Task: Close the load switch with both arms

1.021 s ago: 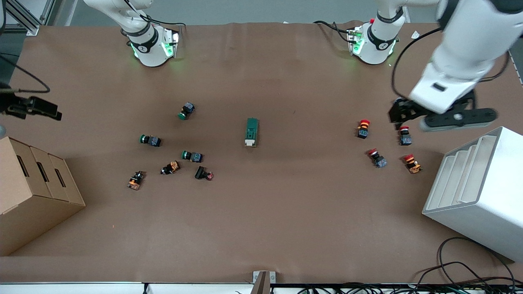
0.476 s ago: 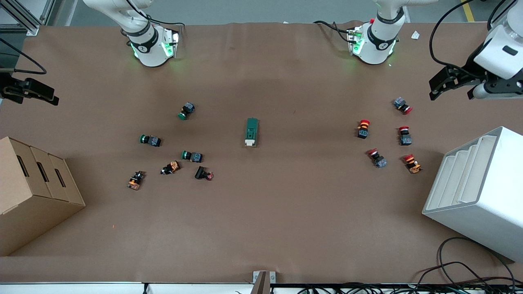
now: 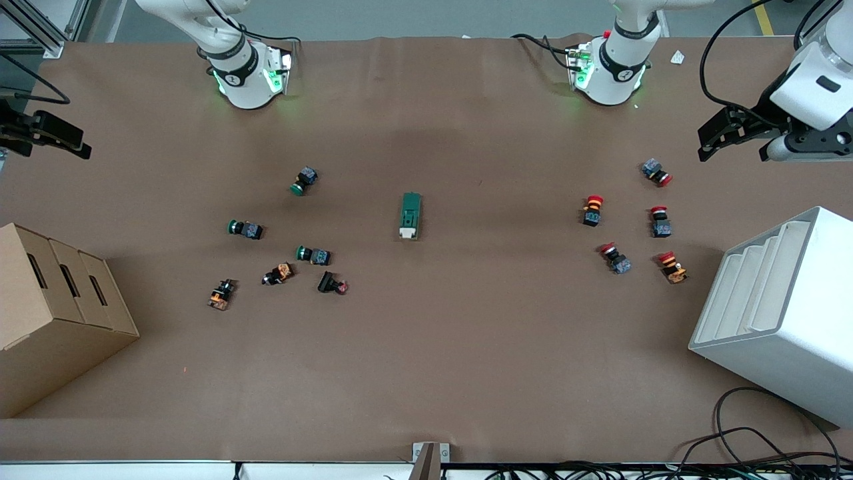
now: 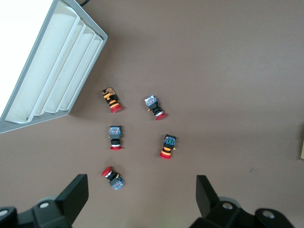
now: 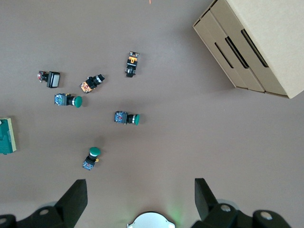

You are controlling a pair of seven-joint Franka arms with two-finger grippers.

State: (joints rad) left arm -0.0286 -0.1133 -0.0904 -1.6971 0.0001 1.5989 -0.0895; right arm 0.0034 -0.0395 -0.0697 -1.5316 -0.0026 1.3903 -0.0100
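Observation:
The load switch (image 3: pixel 410 215), a dark green block with a cream lever end turned toward the front camera, lies flat at mid-table; neither gripper touches it. In the right wrist view most of it shows, at the left edge. My left gripper (image 3: pixel 723 133) hangs open high over the left arm's end of the table, near the red push buttons. Its fingers (image 4: pixel 76 197) stand wide apart around nothing. My right gripper (image 3: pixel 46 133) hangs open over the right arm's end, empty (image 5: pixel 141 197).
Several red push buttons (image 3: pixel 656 172) (image 4: pixel 113 178) lie toward the left arm's end, beside a white slotted rack (image 3: pixel 780 313) (image 4: pixel 52 71). Several green and orange push buttons (image 3: pixel 313 255) (image 5: pixel 126 118) lie toward the right arm's end, near a cardboard box (image 3: pixel 53 313) (image 5: pixel 256 42).
The left arm swung up and away from over the red buttons toward its end of the table, uncovering one button. The right gripper drifted toward the bases' side. The switch has not moved.

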